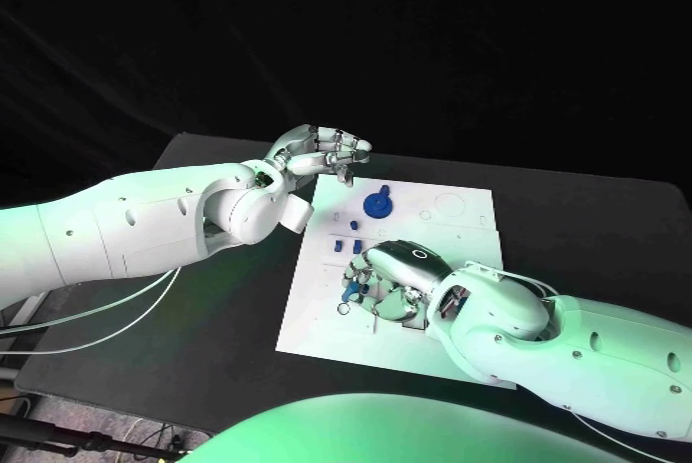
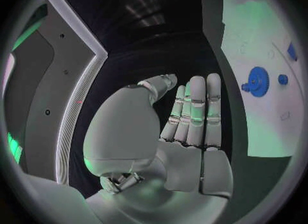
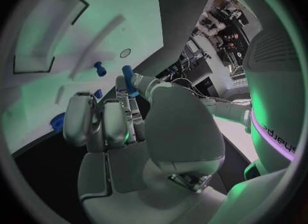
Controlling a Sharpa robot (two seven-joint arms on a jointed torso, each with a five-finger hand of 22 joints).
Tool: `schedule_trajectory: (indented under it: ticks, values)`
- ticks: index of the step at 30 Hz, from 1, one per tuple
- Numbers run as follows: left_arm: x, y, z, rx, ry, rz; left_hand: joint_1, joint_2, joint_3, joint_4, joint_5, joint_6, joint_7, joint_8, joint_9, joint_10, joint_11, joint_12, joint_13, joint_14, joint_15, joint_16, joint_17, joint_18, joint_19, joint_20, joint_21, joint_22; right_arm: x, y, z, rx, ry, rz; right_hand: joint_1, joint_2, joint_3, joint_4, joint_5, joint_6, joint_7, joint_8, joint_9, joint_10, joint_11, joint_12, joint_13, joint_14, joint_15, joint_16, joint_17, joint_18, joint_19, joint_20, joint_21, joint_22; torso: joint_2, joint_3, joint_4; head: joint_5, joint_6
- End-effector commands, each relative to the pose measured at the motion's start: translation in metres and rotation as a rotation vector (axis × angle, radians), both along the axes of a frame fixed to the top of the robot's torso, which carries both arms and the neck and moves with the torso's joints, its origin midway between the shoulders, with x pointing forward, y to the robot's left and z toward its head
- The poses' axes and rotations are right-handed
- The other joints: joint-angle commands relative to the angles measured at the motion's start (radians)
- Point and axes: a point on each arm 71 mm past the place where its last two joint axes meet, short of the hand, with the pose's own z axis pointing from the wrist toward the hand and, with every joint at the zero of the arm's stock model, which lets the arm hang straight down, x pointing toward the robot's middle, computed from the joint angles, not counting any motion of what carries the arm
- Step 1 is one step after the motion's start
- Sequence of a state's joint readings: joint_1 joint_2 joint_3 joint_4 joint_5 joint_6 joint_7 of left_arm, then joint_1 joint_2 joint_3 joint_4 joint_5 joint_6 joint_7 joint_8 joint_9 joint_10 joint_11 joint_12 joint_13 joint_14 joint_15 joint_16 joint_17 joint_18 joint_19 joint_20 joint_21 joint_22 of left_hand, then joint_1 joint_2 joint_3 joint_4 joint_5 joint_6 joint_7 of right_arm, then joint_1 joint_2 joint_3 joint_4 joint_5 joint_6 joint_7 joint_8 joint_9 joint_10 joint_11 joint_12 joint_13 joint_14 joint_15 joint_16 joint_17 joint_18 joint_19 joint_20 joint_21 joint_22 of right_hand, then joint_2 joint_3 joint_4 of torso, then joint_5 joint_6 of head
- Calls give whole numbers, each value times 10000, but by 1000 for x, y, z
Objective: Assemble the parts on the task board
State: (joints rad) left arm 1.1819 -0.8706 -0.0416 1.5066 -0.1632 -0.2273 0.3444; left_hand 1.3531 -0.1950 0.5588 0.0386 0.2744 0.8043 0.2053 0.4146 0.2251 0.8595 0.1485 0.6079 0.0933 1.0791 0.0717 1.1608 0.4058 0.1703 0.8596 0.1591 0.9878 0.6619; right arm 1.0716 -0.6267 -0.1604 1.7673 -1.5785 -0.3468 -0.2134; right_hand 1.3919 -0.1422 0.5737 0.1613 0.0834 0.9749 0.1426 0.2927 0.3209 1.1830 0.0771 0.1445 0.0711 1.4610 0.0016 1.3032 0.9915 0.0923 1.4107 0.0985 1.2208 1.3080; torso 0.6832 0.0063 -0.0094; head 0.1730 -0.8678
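Here the white board [image 1: 447, 208] lies under the right hand [image 1: 387, 278], which pinches a small blue peg [image 3: 128, 73] in its fingertips (other fingers curled). Beyond the board's far corner, the left hand [image 1: 320, 150] hovers empty, fingers straight, near a blue gear [image 1: 378, 203].

A black table [image 1: 216, 323] with white cables [image 1: 87, 318].
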Motion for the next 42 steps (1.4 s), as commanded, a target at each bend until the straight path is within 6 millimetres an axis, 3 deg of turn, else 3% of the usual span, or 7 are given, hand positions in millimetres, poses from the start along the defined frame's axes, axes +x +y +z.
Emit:
schedule_trajectory:
  ticks: [1,14,42]
  values:
    - [-1,-3,1,-126,28,-203,0,68,-39,18,16,-84,133,62,17,-73,-25,37,10,-37,-45,30,10,143,22,38,-22,17,-4,3,-5,-293,-60,263,-51,9,-42,-13,52,16,-18,44,969,54,12,-33,14,28,-38,57,8,-155,0,25,11,747,7,0,8,41,-23]
    - [-1,0,0,-91,62,-172,7,71,-34,16,19,-99,135,62,22,-91,-24,44,11,-47,-44,27,8,142,18,38,-23,17,-7,7,-12,-568,2,341,-33,18,-33,-49,68,19,-25,56,974,63,4,-32,15,30,-45,61,12,-156,4,22,19,755,-3,-5,-4,105,-48]
    - [-2,3,1,-65,68,-116,4,72,-35,20,19,-108,136,66,29,-104,-21,54,15,-53,-41,27,8,141,15,38,-23,17,-7,14,-21,-1320,-317,285,-26,7,-30,-102,99,1,-4,64,975,58,10,-43,14,25,-47,56,-5,-145,-19,18,-32,735,-5,-2,-2,94,-48]
